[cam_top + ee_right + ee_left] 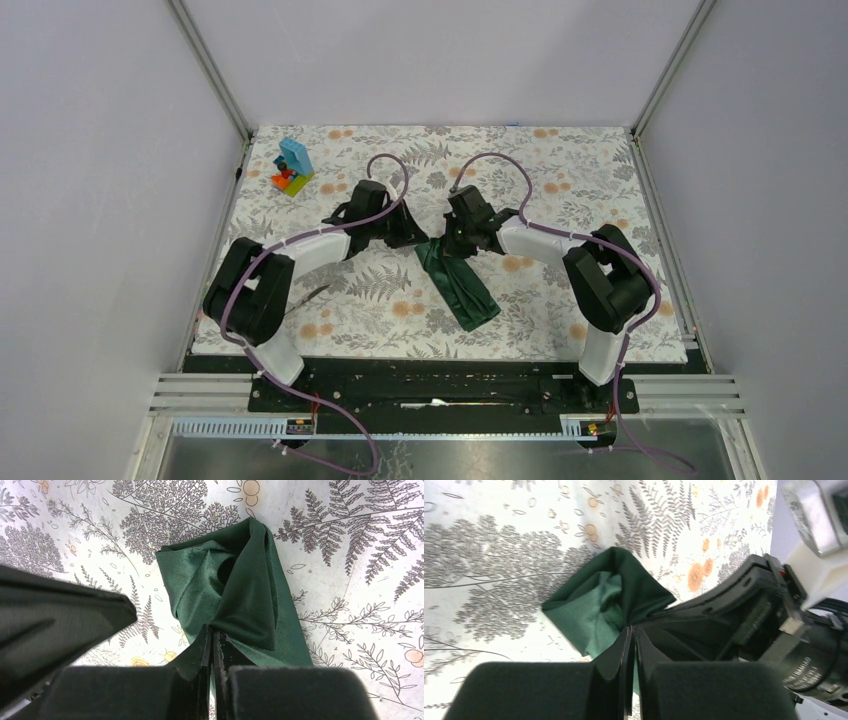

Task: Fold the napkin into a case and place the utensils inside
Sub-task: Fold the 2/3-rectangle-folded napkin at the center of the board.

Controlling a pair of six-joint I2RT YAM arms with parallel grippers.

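The dark green napkin lies mid-table, folded into a narrow oblong case running from the grippers toward the near right. Its far end gapes as a pocket mouth. My left gripper hovers just left of the mouth, above the cloth; its fingertips meet with nothing between them. From the right, my right gripper is shut on the opposite rim. One thin utensil lies on the covering by the left arm's elbow.
A colourful toy block stack stands at the far left of the floral table covering. The enclosure's walls and metal frame posts bound the table. The left gripper's finger crowds the right wrist view.
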